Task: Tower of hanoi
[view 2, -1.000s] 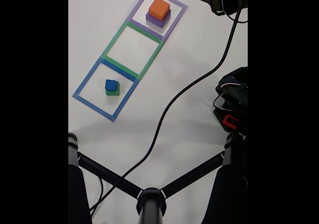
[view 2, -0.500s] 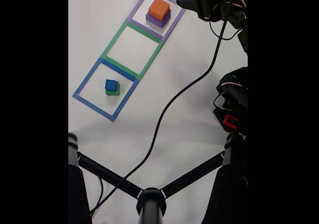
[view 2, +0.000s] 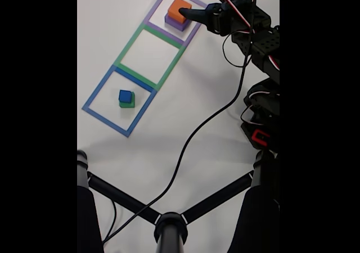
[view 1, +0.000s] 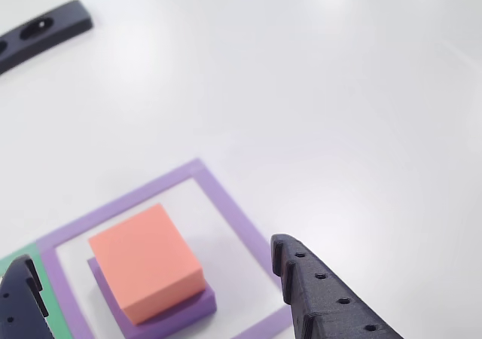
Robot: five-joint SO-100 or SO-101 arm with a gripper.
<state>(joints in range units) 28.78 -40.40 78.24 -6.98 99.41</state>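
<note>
A salmon-orange block sits on the larger purple block inside the purple tape square. In the fixed view this stack, orange block on purple block, is at the top. My gripper reaches in from the right, one fingertip over the stack's right edge. In the other view my gripper is open. Its dark fingers straddle the stack without touching it. The blue cube rests on the green block inside the blue tape square.
An empty green tape square lies between the other two. A black cable runs across the white table from the arm to a black stand at the bottom. A black bar with round holes lies beyond the purple square.
My gripper has swung in from the top right toward the orange and purple stack. Its tip now overlaps the stack's edge. No block has moved.
</note>
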